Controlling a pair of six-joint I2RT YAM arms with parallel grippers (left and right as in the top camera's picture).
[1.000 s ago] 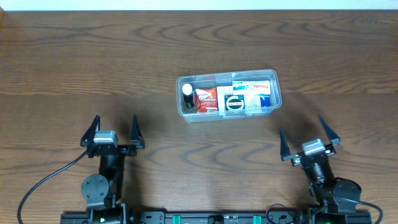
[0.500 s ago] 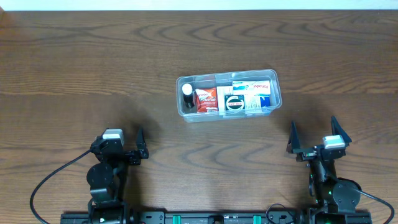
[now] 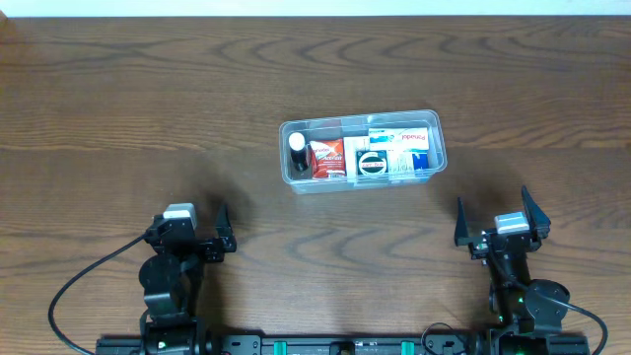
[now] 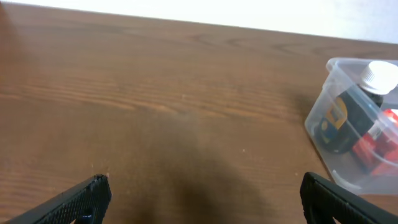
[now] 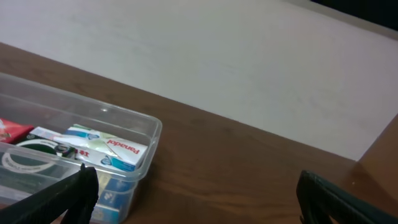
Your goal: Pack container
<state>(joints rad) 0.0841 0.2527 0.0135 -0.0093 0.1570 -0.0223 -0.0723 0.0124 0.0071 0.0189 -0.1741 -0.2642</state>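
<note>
Container (image 3: 440, 144) holds boxes (image 3: 402, 139), bottle (image 3: 298, 148), maybe tape (image 3: 372, 164)

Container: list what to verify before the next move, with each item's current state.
1. Container upright on the table: ok.
2. Left pincer open and empty: ok.
3. Right pincer open and empty: ok.
4. Both pincers apart from the container: ok.
5. Bottle inside the container, white cap on: ok.
6. Contents all below the rim: cannot tell.
</note>
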